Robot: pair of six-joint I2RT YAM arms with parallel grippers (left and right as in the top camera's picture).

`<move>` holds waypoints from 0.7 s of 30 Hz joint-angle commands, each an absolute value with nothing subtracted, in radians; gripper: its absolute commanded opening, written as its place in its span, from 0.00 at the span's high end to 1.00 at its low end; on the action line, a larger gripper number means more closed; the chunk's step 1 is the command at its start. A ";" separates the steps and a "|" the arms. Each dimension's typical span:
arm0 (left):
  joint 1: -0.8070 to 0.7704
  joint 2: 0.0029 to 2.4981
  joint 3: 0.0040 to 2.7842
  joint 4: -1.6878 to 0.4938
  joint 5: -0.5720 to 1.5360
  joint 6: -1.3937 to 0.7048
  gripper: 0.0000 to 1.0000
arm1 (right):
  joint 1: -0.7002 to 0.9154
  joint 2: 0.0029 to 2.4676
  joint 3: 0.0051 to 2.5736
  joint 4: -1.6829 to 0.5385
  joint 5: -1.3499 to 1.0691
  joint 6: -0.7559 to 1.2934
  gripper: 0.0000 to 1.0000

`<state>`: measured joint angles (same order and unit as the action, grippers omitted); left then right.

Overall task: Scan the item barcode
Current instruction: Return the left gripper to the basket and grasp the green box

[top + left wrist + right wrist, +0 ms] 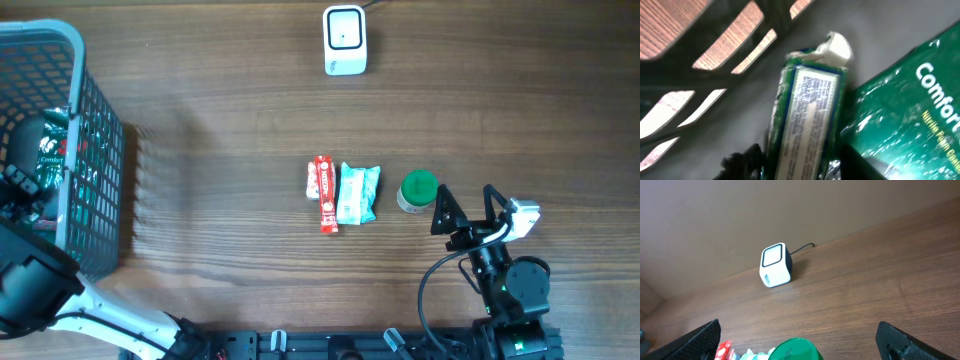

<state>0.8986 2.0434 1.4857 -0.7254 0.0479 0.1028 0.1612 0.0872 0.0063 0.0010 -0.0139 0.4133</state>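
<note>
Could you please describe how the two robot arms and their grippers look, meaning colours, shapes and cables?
Both arms are mostly black. The right gripper has two pointed black fingers, a white block beside them, and a black cable curving from its wrist. The left arm has a black section joined to a white link.

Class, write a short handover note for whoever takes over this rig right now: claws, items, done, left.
Left claw: in the basket over a small green packet; grip unclear.
Right claw: open, empty, beside the green-lidded tub.
Big green bag also in basket; red packet and teal packet on the table; scanner at the far edge.
Done: nothing at the scanner yet.
To do: lift that packet, show its barcode to the scanner.
</note>
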 commanded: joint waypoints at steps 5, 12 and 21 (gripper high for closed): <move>0.901 2.083 1.476 -0.741 0.121 0.078 0.84 | 0.165 0.089 0.005 0.006 -0.001 0.395 0.00; 0.876 1.887 1.545 -0.741 0.130 0.044 0.86 | 0.165 0.089 0.005 0.006 -0.001 0.395 0.00; 0.744 1.527 1.571 -0.707 0.146 -0.082 0.86 | 0.165 0.089 0.005 0.006 -0.001 0.395 0.00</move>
